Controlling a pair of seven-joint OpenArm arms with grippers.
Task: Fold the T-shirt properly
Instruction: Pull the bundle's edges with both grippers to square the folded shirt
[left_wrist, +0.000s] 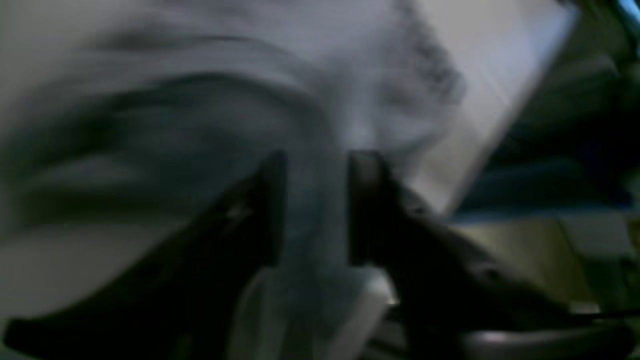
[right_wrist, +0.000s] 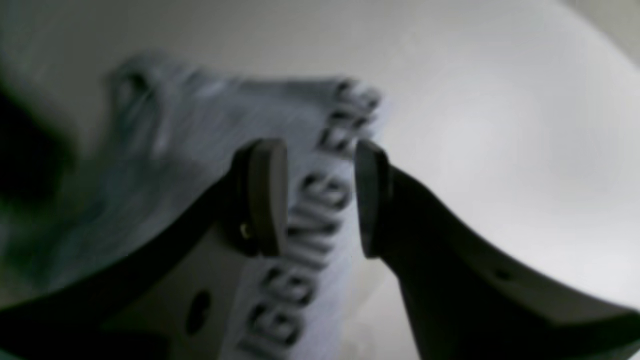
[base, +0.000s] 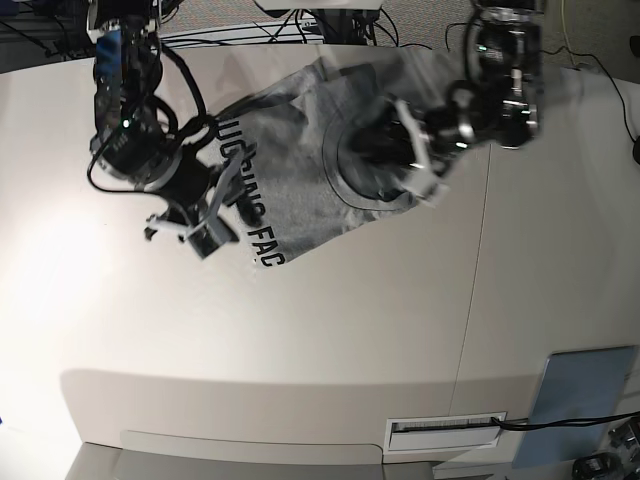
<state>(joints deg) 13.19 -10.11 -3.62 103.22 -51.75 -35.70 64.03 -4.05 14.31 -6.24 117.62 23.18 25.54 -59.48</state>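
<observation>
The grey T-shirt (base: 300, 180) lies rumpled at the far middle of the table, with black lettering (base: 252, 210) along its left edge. My right gripper (base: 208, 228) is at that lettered edge. In the right wrist view (right_wrist: 320, 200) its fingers stand a little apart with the lettered fabric (right_wrist: 320, 200) running between them. My left gripper (base: 415, 172) is at the shirt's right side, near the round collar (base: 365, 165). In the left wrist view (left_wrist: 317, 205) grey fabric (left_wrist: 312, 235) fills the gap between its fingers. Both wrist views are blurred.
The pale table (base: 300, 330) has a seam (base: 475, 300) running front to back on the right. A label slot (base: 445, 428) and a grey-blue pad (base: 580, 400) sit at the front right. Cables (base: 250, 35) lie beyond the far edge.
</observation>
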